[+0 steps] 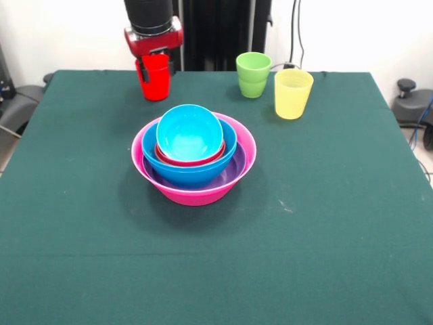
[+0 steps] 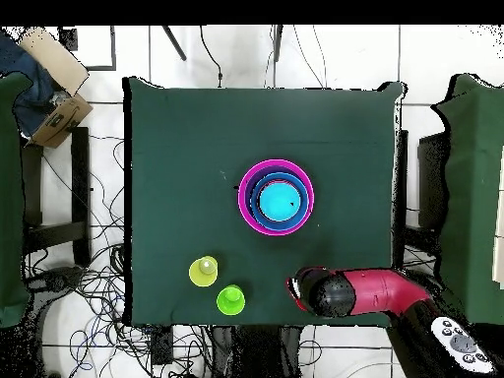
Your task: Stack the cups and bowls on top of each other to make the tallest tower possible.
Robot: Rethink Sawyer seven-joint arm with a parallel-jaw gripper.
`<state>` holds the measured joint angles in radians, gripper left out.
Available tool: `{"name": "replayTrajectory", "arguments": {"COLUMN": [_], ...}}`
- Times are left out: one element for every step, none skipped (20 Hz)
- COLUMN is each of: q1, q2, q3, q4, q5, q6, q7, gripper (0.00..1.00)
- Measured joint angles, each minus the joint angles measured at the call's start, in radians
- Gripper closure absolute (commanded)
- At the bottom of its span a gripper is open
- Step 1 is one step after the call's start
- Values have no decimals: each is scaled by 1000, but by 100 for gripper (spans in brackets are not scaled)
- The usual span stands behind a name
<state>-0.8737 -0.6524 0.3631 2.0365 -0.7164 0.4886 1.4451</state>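
Green cloth (image 1: pixel 81 223) — no writing; pincer (image 1: pixel 154 76) at red cup (image 1: pixel 155 84).

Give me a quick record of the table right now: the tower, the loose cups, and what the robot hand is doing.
tower: cyan bowl on top, nested in a magenta-red, blue, purple, then pink bowl
loose cups: green cup and yellow cup, upright, side by side, apart from the tower
red cup: directly under the hand
hand state: grip cannot be told
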Motion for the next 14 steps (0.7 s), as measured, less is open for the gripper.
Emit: {"name": "replayTrajectory", "arguments": {"q1": [0,-1,-1,-2,-4,-5,-7,-8,-10,-9,-8,-8,-7,-7], "q2": [1,1,1,0,-4,-7,-12,-17,-28,-45,-61,-78,-95,-112], "q3": [-1,0,0,0,0,0,1,1,5,12,18,25,31,37], "q4": [2,3,5,7,9,10,10,11,11,10,10,10,10,10], "q5": [0,0,0,0,3,6,15,24,43,69,96,122,148,174], "q6": [0,0,0,0,1,1,6,10,22,50,78,106,134,162], "q7": [0,0,0,0,0,0,0,0,0,0,0,0,0,0], "gripper": [0,0,0,0,0,0,0,0,0,0,0,0,0,0]}}
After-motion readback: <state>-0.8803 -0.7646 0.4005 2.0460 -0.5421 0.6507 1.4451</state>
